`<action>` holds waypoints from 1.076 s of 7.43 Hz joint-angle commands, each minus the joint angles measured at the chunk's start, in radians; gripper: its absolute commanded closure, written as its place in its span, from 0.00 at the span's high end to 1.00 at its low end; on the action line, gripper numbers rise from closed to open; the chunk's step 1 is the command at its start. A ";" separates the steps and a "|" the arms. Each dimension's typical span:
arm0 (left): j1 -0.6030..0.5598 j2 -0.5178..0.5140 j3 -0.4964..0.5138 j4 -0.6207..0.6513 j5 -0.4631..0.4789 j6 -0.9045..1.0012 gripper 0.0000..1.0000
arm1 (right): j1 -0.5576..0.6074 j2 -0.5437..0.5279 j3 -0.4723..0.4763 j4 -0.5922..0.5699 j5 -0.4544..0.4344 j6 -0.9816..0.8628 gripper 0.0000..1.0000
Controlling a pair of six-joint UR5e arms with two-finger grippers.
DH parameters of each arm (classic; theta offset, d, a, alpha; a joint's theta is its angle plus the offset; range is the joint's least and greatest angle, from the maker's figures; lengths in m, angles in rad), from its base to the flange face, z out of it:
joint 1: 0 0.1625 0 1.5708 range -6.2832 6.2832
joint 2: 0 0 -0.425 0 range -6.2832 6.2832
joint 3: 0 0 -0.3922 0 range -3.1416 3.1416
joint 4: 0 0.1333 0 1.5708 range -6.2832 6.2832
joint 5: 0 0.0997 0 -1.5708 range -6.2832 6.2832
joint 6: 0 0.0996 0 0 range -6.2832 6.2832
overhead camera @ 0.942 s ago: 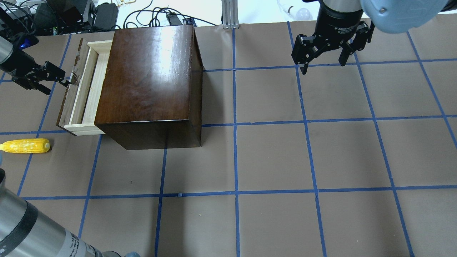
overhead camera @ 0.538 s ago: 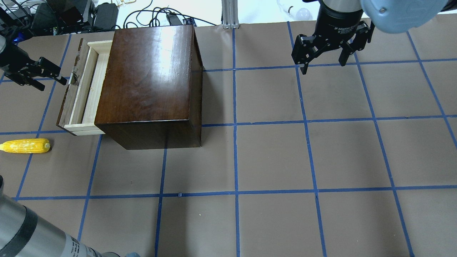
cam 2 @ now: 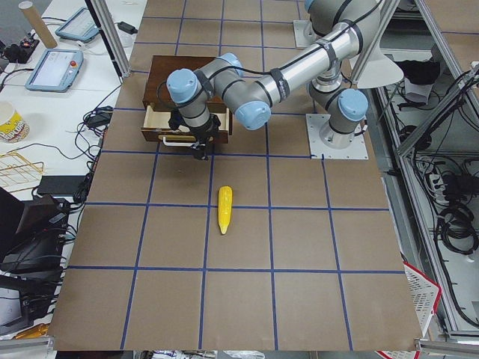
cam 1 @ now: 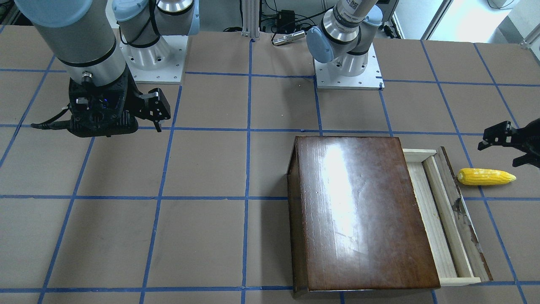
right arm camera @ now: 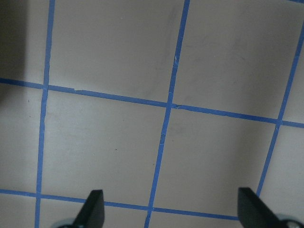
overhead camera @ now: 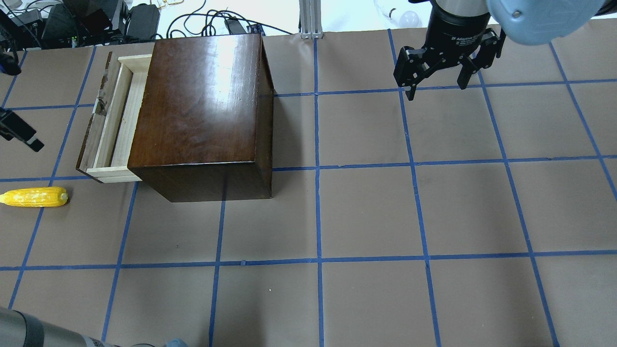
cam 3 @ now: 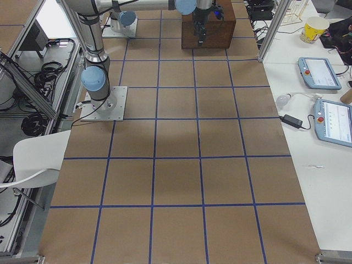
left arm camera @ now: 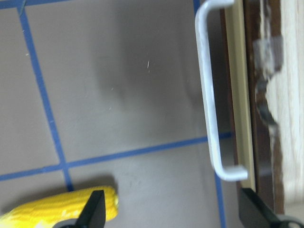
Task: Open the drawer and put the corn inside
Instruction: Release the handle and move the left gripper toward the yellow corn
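- Left jaws have backed off the drawer (overhead camera: 113, 125) front toward 9 o'clock in the overhead view. They are now almost out at that view's edge. Drawer and corn (overhead camera: 33, 197) have not shifted.
- Left jaws are wide apart and empty. The wrist view shows the handle (left arm camera: 209, 95) and the corn's tip between the two fingertips, touching neither.
- Right jaws are also wide and empty, hovering over the bare counter (overhead camera: 366, 212) at about 2 o'clock of the box (overhead camera: 202, 111), well apart from it.
- Corn lies flat on the counter at about 7 o'clock of the drawer's front panel, near it but not touching.
- Drawer is only partly out, leaving a narrow strip of pale tray showing.
- Risk: dropped crosswise, the corn would likely bridge the rim or bounce out, so it should go in along the tray's length.
- Risk: the cob is round and may roll or squirt out under an off-centre pinch.
- Risk: a low carry could clip the handle, nudging the drawer shut or shifting the box.
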 commanded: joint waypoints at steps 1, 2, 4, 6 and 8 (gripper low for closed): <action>0.098 0.011 -0.048 0.081 0.003 0.336 1.00 | 0.000 0.000 0.000 0.001 0.000 0.000 1.00; 0.113 -0.012 -0.056 0.140 0.003 0.485 1.00 | 0.000 0.000 0.000 -0.001 0.000 0.000 1.00; 0.117 -0.038 -0.157 0.357 0.003 0.682 1.00 | 0.000 0.000 0.000 0.001 0.000 -0.001 1.00; 0.117 -0.041 -0.260 0.572 0.004 0.956 1.00 | 0.000 0.000 0.000 -0.001 0.000 0.000 1.00; 0.123 -0.070 -0.272 0.576 0.001 1.120 0.99 | 0.000 0.000 0.000 -0.001 0.000 -0.001 1.00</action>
